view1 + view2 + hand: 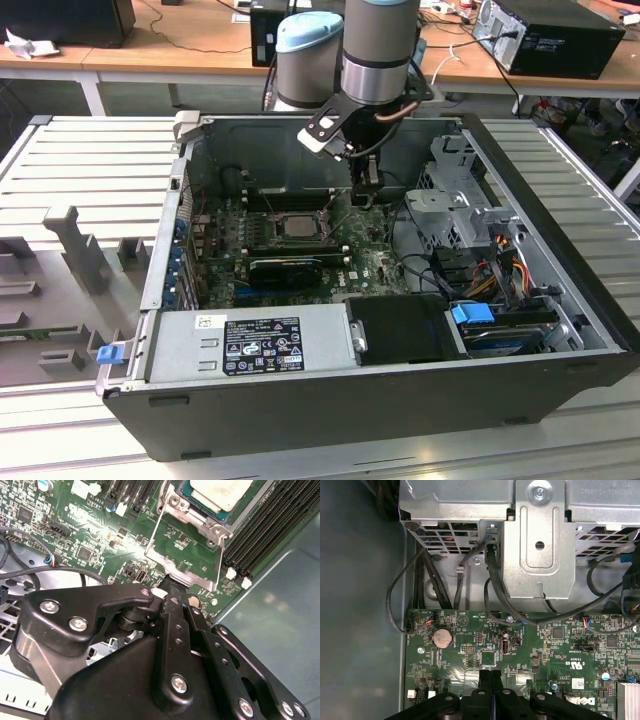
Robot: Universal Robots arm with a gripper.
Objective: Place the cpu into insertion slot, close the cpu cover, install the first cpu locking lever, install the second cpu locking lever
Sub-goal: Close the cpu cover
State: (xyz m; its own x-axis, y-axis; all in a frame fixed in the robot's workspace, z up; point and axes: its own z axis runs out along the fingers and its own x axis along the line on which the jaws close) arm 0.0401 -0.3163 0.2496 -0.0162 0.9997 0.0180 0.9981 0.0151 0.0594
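The cpu (220, 491) sits in the insertion slot (200, 520) of the green motherboard (90, 540), the metal cpu cover (186, 555) swung open, while the hand (169, 584), fingers pressed together and holding nothing, rests its tip at that cover's free edge.

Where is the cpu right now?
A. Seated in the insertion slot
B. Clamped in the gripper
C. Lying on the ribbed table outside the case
A: in the second wrist view the cpu sits inside the insertion slot and its metal rim, apart from the gripper.
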